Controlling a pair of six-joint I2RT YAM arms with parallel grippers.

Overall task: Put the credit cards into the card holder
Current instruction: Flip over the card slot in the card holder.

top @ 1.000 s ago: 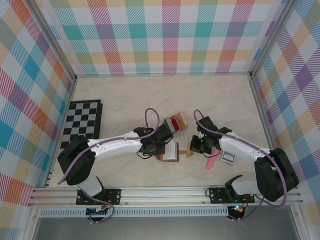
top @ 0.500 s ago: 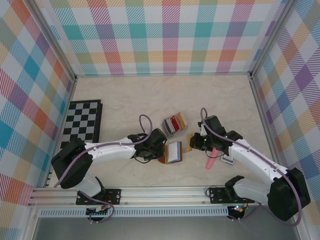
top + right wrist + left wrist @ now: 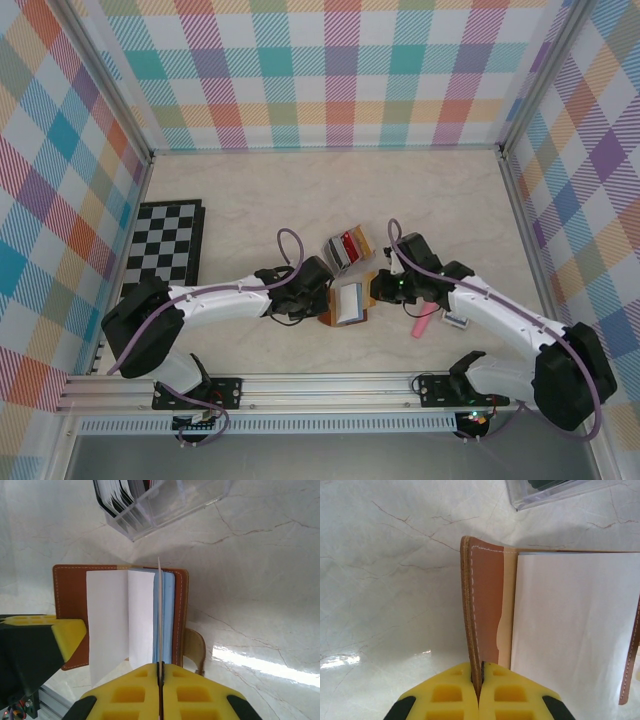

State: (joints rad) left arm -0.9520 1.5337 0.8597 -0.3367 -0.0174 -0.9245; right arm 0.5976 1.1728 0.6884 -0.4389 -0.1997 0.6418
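Note:
The brown leather card holder (image 3: 347, 304) lies open on the table between my arms. Its white leaves (image 3: 120, 615) and pale blue inside (image 3: 169, 615) face up. My left gripper (image 3: 322, 303) is shut on the edge of the holder's left cover (image 3: 487, 605), which stands upright between the yellow fingers (image 3: 447, 695). My right gripper (image 3: 160, 665) is shut on a thin pale credit card (image 3: 159, 610), seen edge-on. The card stands over the holder between a white leaf and the blue inside. The holder's snap tab (image 3: 196, 650) sticks out at the right.
A clear plastic rack (image 3: 347, 248) of upright cards stands just behind the holder. A pink object (image 3: 424, 322) and a small grey-white item (image 3: 456, 320) lie at the right. A folded chessboard (image 3: 165, 245) lies at the far left. Checked walls close in the table.
My right gripper has come left with the card, up to the holder's right side. Earlier my left gripper drew back and down with the cover; the holder turned slightly.

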